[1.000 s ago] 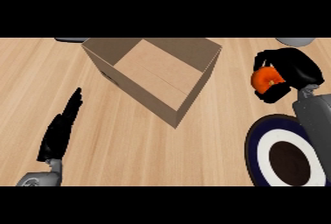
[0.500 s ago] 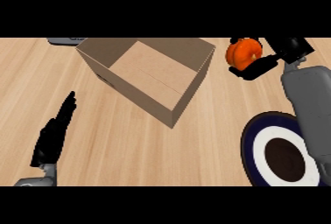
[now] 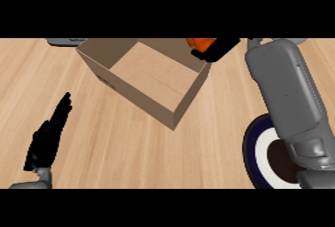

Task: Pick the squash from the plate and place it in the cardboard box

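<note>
You see the right hand [image 3: 215, 49] curled around the squash [image 3: 198, 43] above the box [image 3: 141, 71] rim; the left hand [image 3: 49, 135] is spread flat.

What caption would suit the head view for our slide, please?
Right hand carries the orange squash over the cardboard box rim.
</note>
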{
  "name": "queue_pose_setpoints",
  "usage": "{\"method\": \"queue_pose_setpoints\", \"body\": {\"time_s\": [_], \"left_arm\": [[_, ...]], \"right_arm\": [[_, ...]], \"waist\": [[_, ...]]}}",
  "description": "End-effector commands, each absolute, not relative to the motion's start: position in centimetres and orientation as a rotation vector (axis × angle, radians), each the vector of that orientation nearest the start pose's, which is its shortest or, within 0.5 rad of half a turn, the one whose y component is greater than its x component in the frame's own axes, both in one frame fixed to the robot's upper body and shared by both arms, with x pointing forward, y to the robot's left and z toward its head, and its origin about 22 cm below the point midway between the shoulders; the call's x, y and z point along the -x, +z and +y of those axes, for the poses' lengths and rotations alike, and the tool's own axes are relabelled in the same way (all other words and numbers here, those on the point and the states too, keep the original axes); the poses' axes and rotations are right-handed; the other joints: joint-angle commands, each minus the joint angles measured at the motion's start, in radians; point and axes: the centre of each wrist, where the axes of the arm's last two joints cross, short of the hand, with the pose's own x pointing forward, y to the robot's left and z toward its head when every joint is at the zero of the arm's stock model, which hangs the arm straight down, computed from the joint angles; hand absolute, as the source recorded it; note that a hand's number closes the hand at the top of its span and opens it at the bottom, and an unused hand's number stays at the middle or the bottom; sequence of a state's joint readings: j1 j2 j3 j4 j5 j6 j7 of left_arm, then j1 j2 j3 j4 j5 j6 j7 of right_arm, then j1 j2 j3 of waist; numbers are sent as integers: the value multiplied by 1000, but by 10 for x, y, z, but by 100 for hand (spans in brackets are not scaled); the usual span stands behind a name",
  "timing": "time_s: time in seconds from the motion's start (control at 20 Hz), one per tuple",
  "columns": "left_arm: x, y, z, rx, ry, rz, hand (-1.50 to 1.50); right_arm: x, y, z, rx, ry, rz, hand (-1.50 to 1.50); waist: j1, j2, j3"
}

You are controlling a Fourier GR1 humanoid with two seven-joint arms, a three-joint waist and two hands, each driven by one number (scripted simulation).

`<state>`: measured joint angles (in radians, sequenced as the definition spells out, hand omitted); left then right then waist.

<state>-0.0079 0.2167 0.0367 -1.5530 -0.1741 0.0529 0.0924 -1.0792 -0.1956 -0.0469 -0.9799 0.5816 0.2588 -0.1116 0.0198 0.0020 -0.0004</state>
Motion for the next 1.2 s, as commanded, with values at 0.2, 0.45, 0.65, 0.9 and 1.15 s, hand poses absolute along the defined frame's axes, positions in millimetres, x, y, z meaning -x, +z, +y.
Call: {"method": "queue_pose_setpoints", "body": {"time_s": [0.2,0.45,0.65,0.9,1.15], "left_arm": [[-250,18,291,-350,-246,-1465,0],[-247,5,276,-351,-245,-1476,0],[-253,20,278,-323,-241,-1472,0],[-254,14,262,-321,-266,-1497,0],[-252,6,265,-330,-260,-1496,0]], "right_arm": [[-442,247,-61,377,1091,-1862,150],[-449,211,-44,381,1156,-1768,150],[-451,193,-33,417,1176,-1739,150],[-455,187,-32,428,1095,-1634,150],[-457,162,-41,405,1085,-1596,-150]], "waist": [[15,7,-1],[22,12,-1],[44,16,-1],[71,23,-1],[76,23,-1]]}}
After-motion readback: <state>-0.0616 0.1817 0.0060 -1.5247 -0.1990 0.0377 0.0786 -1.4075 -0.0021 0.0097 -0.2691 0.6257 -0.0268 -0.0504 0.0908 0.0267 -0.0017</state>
